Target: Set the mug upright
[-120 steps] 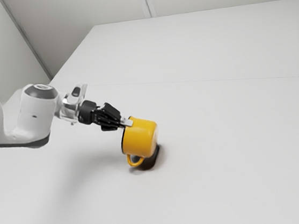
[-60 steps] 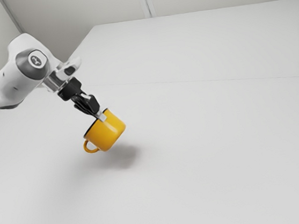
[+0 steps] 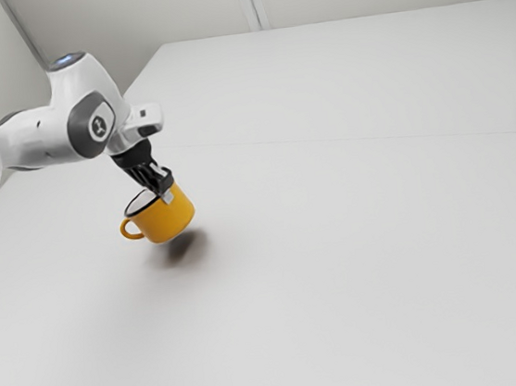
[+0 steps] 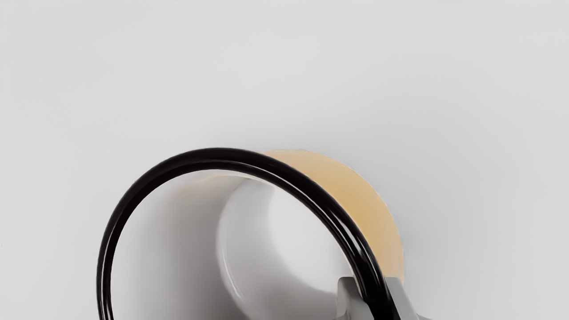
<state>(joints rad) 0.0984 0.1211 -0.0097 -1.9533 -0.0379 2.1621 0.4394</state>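
The yellow enamel mug is tilted, its black rim clamped between the jaws, one inside the wall, one outside. Its handle points toward the exterior view's left. It appears to hang just above the white surface, over its shadow.

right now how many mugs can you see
1: the yellow mug, tilted over the table, its black rim pinched in my gripper.

Bright, diffuse light washes the white bench; a soft shadow falls beneath the yellow mug, whose black rim glints
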